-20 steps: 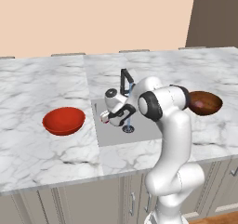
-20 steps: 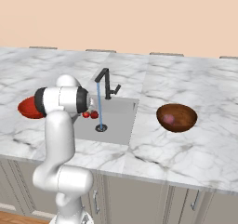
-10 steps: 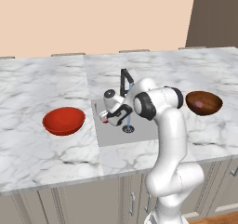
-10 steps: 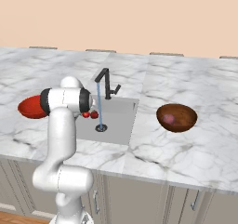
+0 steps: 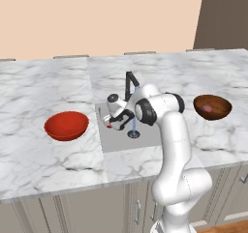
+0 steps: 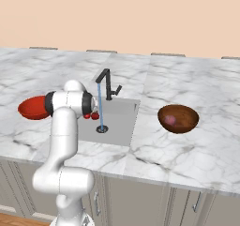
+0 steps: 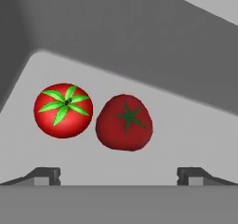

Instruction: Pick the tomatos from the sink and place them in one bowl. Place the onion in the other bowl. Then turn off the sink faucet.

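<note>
- The sink (image 5: 118, 139) holds both tomatoes, by its left wall.
- Gripper (image 7: 118, 174) hangs just above them, fingers spread wide, holding nothing.
- Darker tomato (image 7: 124, 122) sits just beside the brighter tomato (image 7: 63, 110); both look light, smooth and likely to roll, so pinch one across its middle.

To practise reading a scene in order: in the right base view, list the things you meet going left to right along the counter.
Red bowl → tomatoes → faucet → brown bowl holding the onion.
</note>
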Tool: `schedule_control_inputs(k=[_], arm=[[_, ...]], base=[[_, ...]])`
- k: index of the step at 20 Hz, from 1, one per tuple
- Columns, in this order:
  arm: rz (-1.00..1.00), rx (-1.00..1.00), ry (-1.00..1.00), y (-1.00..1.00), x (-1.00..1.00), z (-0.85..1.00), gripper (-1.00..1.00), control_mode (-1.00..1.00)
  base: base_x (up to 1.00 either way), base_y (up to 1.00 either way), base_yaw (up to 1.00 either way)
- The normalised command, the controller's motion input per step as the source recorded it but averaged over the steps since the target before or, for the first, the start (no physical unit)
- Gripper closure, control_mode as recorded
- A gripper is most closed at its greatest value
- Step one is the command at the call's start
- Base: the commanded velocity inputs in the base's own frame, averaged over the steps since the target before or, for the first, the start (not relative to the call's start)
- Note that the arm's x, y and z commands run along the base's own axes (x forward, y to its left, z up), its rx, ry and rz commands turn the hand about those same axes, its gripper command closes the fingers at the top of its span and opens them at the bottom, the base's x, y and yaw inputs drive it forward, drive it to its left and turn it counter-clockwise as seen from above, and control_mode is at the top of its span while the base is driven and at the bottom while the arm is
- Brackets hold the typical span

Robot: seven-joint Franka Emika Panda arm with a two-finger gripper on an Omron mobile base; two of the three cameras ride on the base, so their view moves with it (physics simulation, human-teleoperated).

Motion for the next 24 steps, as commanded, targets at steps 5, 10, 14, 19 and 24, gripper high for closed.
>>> schedule_control_inputs(k=[5, 10, 14, 19, 24], arm=[[0.00, 0.00, 0.00, 0.00, 0.25, -0.19, -1.00, -1.00], [0.00, 0.00, 0.00, 0.00, 0.21, -0.18, -1.00, -1.00], [0.00, 0.00, 0.00, 0.00, 0.19, -0.17, -1.00, -1.00], [0.00, 0.01, 0.00, 0.00, 0.22, -0.14, -1.00, -1.00], [0.00, 0.03, 0.00, -0.09, 0.04, -0.25, -1.00, -1.00]], base=[[0.00, 0.00, 0.00], [0.00, 0.00, 0.00], [0.00, 0.00, 0.00], [0.00, 0.00, 0.00], [0.00, 0.00, 0.00]])
